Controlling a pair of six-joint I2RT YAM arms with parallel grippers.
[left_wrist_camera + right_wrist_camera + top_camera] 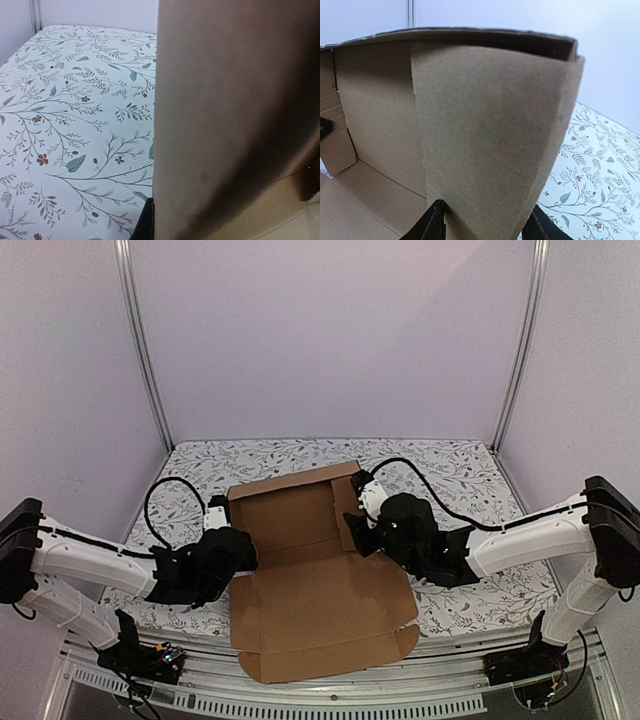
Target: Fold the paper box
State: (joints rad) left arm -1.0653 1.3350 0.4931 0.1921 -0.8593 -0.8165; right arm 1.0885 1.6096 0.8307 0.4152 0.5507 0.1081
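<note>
Raised walls of the paper box (320, 590), sitting mid-table (470, 465), look like thin, light, springy cardboard, probably best gripped near the creases: left pincer (238, 548) clenched on the left wall, right pincer (485, 225) astride the right, jaws apart.

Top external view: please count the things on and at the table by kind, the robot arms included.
paper box: 1
robot arms: 2
floral tablecloth: 1
Total: 4
</note>
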